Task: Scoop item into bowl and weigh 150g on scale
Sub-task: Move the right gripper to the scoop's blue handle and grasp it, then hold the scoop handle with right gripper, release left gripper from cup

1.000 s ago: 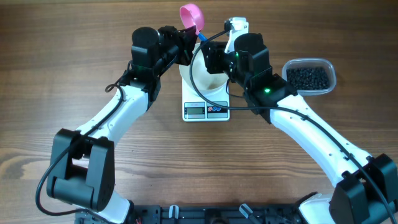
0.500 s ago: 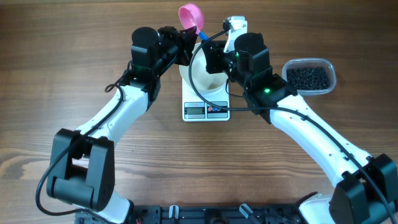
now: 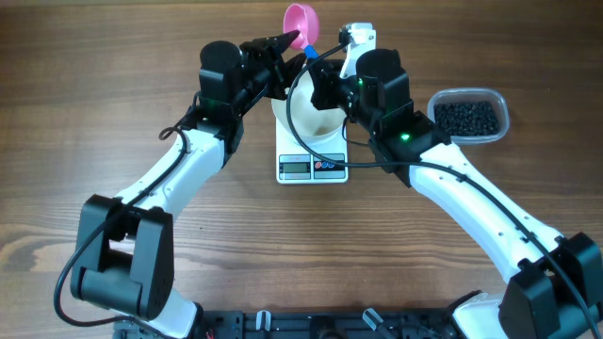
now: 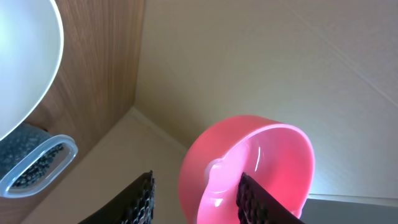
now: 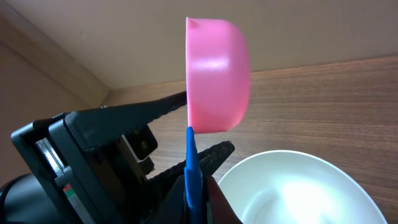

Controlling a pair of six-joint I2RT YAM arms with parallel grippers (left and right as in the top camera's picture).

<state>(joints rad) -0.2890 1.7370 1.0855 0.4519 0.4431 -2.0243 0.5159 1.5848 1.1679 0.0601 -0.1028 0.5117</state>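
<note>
Plainly, little of the job is done. On the wooden desk (image 3: 94, 94) the small white rectangular digital scale (image 3: 312, 168) carries the round plain white bowl (image 3: 311, 121), so the weighing spot is set up. The bowl's inside shows bare white in the right wrist view.

On the right arm's side, well apart from the bowl, the clear rounded plastic tub (image 3: 506, 115) holds all the tiny round black beans (image 3: 466, 118) I can find (none lie in the bowl or on the desk).

The small pink plastic scoop (image 3: 301, 19) hangs above the bowl's far rim, and its cup is empty in the left wrist view. The right fingers (image 5: 217, 210) are pressed together on the scoop's blue handle (image 5: 191, 168). Only their edge shows, so the pinch probably sits low on the handle. The left fingers (image 4: 139, 200) are spread, one on either side of the scoop, gripping nothing.

By my judgement, everything that counts remains: carrying the scoop to the tub, digging, tipping beans into the bowl, then repeating in smaller doses until the scale shows the target. Its display is too small to read from overhead.
</note>
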